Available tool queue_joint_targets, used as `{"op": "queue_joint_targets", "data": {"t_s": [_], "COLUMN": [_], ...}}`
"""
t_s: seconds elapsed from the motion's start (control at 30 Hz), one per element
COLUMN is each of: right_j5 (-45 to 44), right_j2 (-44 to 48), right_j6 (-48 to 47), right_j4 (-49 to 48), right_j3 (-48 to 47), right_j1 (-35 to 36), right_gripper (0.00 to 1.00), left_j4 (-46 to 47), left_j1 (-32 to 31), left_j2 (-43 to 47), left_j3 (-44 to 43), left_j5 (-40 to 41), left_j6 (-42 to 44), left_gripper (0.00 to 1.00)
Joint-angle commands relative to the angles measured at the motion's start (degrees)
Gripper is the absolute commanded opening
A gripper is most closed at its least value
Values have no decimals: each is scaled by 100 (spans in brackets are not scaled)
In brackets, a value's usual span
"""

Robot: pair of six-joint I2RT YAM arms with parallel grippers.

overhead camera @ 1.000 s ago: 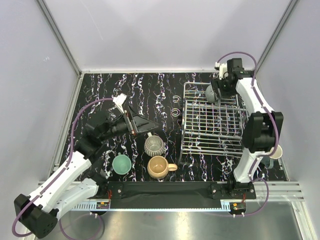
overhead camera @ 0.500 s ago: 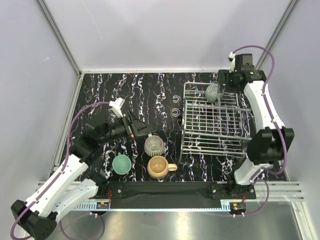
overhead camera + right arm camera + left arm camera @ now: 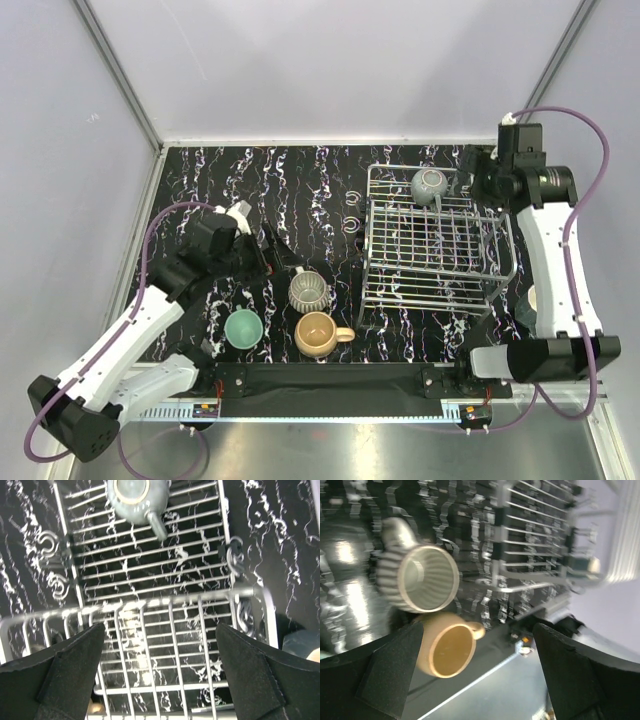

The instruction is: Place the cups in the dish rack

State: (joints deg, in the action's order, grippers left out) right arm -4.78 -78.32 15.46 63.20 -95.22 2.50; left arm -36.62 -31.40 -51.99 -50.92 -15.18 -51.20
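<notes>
The right pincer (image 3: 160, 627) is spread wide and holds nothing. It hangs over the rack (image 3: 150, 601), whose raised rail crosses below the gap between its fingers. Ahead of it, at the rack's far end and clear of both fingers, sits the grey cup (image 3: 129, 492). Its foot ring seems to face up and its handle points back toward the pincer. It is probably set mouth-down so that it drains and the wires steady it. The left pincer (image 3: 477, 626) is likewise spread wide and empty, tilted down over the cups on the table (image 3: 200, 190), likely so that one can pass between its fingers. Ahead of it, toward the finger at the left of its wrist view, stands the ribbed cup (image 3: 422, 577), mouth up. Nearer, partly hidden by that same finger, is the tan cup (image 3: 445, 650), also mouth up, with its handle showing in the gap; the top view puts this cup apart from the pincer. These two cups stand just beside each other, so closing on one may nudge the other. The teal cup (image 3: 243, 328) stands off to the side, outside the pincer's span.
</notes>
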Motion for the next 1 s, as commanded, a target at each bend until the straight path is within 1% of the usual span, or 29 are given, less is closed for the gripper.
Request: {"op": "queue_joint_targets", "data": {"t_s": [0.0, 0.03, 0.07, 0.1, 0.13, 0.2, 0.23, 0.27, 0.3, 0.33, 0.37, 0.43, 0.47, 0.57, 0.73, 0.77, 0.8, 0.97], "right_j5": [266, 397, 799, 968, 1335, 1733, 2135, 2347, 2541, 2882, 3016, 3088, 3079, 2930, 3052, 3088, 3114, 3255], "right_j2": [580, 790, 879, 959, 1072, 1170, 1275, 1328, 1407, 1573, 1644, 1820, 1864, 1882, 2023, 2049, 2058, 2093], "right_j6": [1, 18, 18, 44, 97, 158, 167, 185, 246, 299, 317, 387, 361, 256, 255, 264, 255, 220], "right_j4": [105, 27, 0, -35, -97, -150, -167, -176, -202, -290, -325, -361, -370, -265, -291, -299, -326, -422], "right_j3": [319, 537, 653, 819, 899, 1066, 1102, 1137, 1250, 1312, 1374, 1480, 1506, 1454, 1462, 1480, 1523, 1673], "right_j1": [5, 5, 5, 5, 5, 5, -4, 5, 5, 13, 22, 40, 83, 320, 461, 505, 523, 646], "right_gripper": [100, 100, 100, 100, 100, 100, 100, 100, 100, 100, 100, 100, 100, 100, 100, 100, 100, 100], "left_j4": [-819, -899, -969, -1031, -1075, -1154, -1189, -1216, -1277, -1321, -1356, -1488, -1523, -1489, -1330, -1295, -1260, -1163], "left_j1": [-15, -24, -50, -59, -86, -209, -261, -340, -402, -463, -612, -779, -937, -1166, -1228, -1237, -1246, -1272], "left_j2": [-92, -127, -188, -215, -268, -312, -390, -435, -505, -645, -733, -996, -1085, -1340, -1498, -1499, -1516, -1621], "left_j3": [-419, -437, -454, -472, -481, -507, -524, -551, -586, -621, -665, -814, -849, -903, -727, -692, -674, -543], "left_j5": [997, 1095, 1148, 1184, 1245, 1455, 1500, 1500, 1761, 1842, 1930, 2176, 2247, 2405, 2467, 2467, 2476, 2432], "left_j6": [154, 102, 14, -4, -48, -223, -259, -320, -355, -408, -443, -540, -653, -821, -927, -918, -909, -909], "left_gripper": [99, 99, 94, 92, 91, 91, 91, 91, 91, 90, 89, 87, 88, 87, 83, 79, 78, 77]}}
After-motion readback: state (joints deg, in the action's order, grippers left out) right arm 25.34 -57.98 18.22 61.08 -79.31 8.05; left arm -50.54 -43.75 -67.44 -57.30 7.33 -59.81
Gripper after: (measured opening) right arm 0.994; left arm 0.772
